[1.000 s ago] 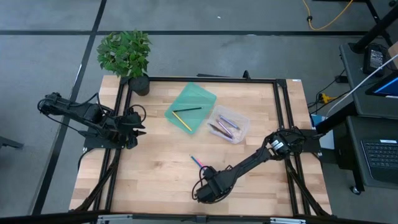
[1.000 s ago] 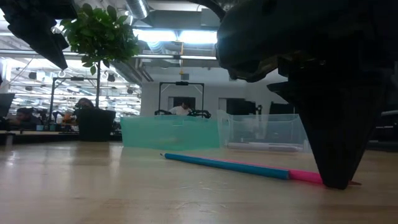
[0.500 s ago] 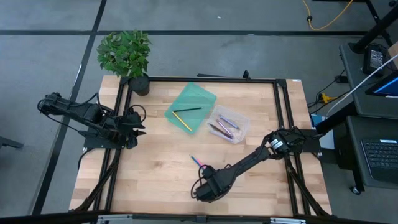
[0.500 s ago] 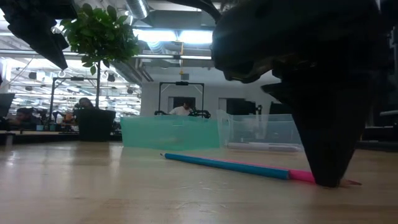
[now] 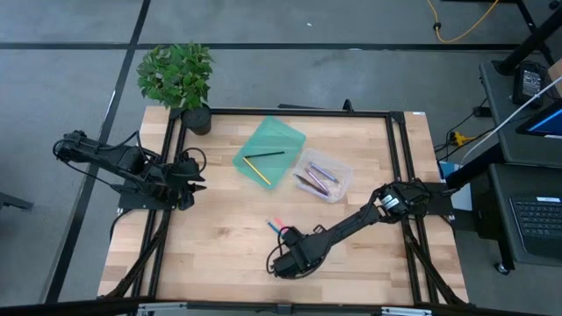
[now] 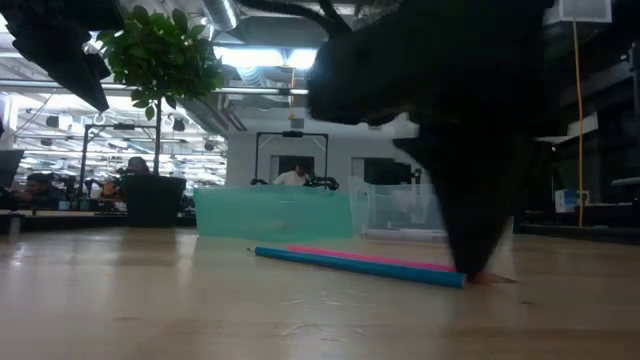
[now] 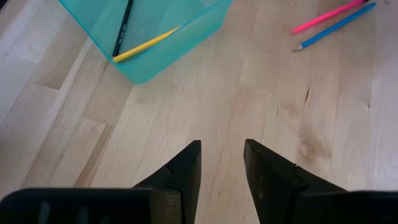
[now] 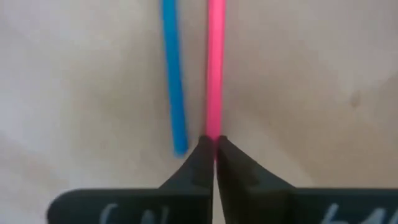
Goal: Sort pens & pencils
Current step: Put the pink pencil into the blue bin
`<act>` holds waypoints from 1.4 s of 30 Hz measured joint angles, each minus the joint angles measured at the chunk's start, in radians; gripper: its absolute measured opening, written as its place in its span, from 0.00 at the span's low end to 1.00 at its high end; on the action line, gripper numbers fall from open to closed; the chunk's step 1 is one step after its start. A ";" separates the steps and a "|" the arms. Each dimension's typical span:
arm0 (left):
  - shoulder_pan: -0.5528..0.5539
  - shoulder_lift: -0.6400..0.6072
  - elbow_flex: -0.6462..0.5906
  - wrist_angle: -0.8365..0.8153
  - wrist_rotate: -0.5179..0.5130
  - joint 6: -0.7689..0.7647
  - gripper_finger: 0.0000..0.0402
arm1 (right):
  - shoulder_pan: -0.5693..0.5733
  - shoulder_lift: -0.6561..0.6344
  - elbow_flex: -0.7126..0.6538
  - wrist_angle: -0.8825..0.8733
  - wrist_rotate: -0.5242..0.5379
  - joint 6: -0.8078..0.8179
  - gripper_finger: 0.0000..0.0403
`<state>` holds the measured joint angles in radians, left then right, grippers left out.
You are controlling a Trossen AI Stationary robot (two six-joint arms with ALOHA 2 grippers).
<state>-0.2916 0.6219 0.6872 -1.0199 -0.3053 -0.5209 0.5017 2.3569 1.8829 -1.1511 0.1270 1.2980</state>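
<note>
A pink stick (image 8: 215,68) and a blue stick (image 8: 173,81) lie side by side on the wood near the table's near middle (image 5: 279,225). My right gripper (image 8: 213,142) reaches down at their near ends, shut on the pink one. In the low view it stands over their right ends (image 6: 480,272). A yellow stick (image 7: 146,45) and a black stick (image 7: 122,28) lie in the teal tray (image 5: 283,133). Several more sticks lie in the clear tray (image 5: 323,174). My left gripper (image 7: 222,155) hangs open over the table's left side (image 5: 191,180). My right gripper pinches the pink stick by its near end (image 8: 214,129) between the two fingertips. The fingers (image 8: 198,155) come from above, slanting in from the table's near right, in line with the stick. The stick lies along the table beside the blue one.
A potted plant (image 5: 180,79) stands at the far left corner. The teal and clear trays sit side by side at the far middle. Dark rails run along the table's left and right sides. Bare wood lies between the left gripper and the two sticks.
The right gripper has slid a little toward the table's left, its tips staying low at the sticks' near ends. The pink stick, before showing only as a short end past the blue one, now lies beside it at full length. The left arm has kept still.
</note>
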 joint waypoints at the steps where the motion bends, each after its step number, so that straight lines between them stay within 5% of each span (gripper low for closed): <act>1: 0.000 0.000 0.000 0.000 0.000 0.000 0.29 | -0.003 -0.001 0.000 -0.002 0.005 -0.001 0.02; 34: 0.000 0.000 0.000 0.000 0.000 0.000 0.29 | -0.038 -0.006 -0.001 -0.010 -0.009 -0.051 0.00; 42: 0.000 0.000 0.000 0.000 0.000 0.000 0.29 | -0.038 -0.025 0.003 -0.039 0.056 -0.047 0.00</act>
<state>-0.2915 0.6218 0.6872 -1.0195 -0.3058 -0.5206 0.4636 2.3324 1.8861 -1.1901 0.1833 1.2510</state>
